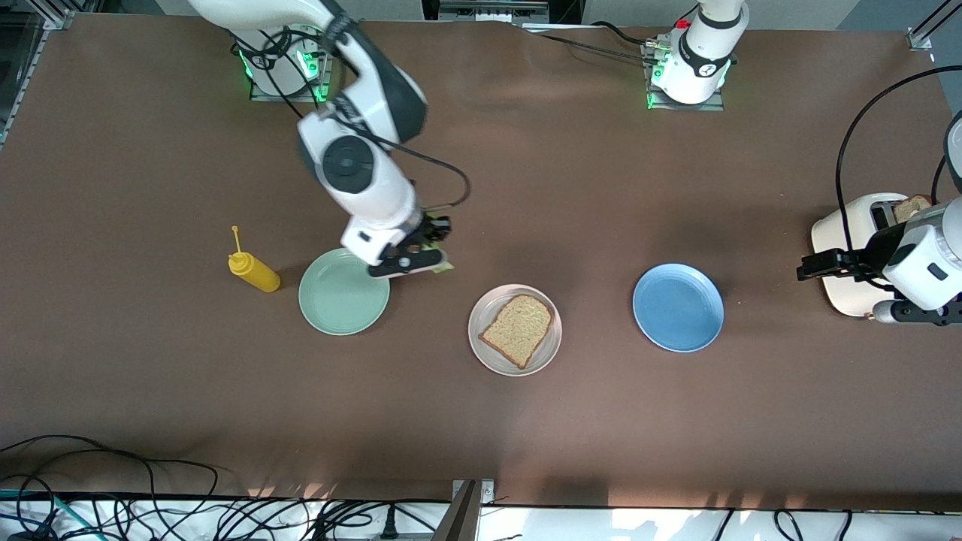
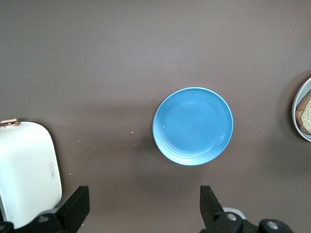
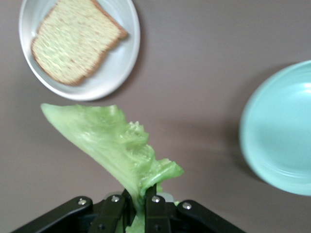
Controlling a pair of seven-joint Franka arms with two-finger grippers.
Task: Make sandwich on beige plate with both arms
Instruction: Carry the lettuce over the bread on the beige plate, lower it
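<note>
Three plates sit in a row across the middle of the front view. At left of centre, past a yellow squeeze bottle [image 1: 254, 270], is the mint-green plate [image 1: 343, 293]; the right gripper [image 1: 428, 252] hangs over the table just beside it, clenched on a lettuce leaf [image 3: 114, 143]. In the centre, the beige plate [image 1: 492, 349] carries one toast slice [image 1: 518, 329]. Then comes the blue plate [image 1: 678, 307]. At the right edge, the left gripper [image 1: 815, 265] hovers released, fingers [image 2: 77, 206] spread, by a white toaster [image 1: 845, 289] holding another slice [image 1: 912, 207].
</note>
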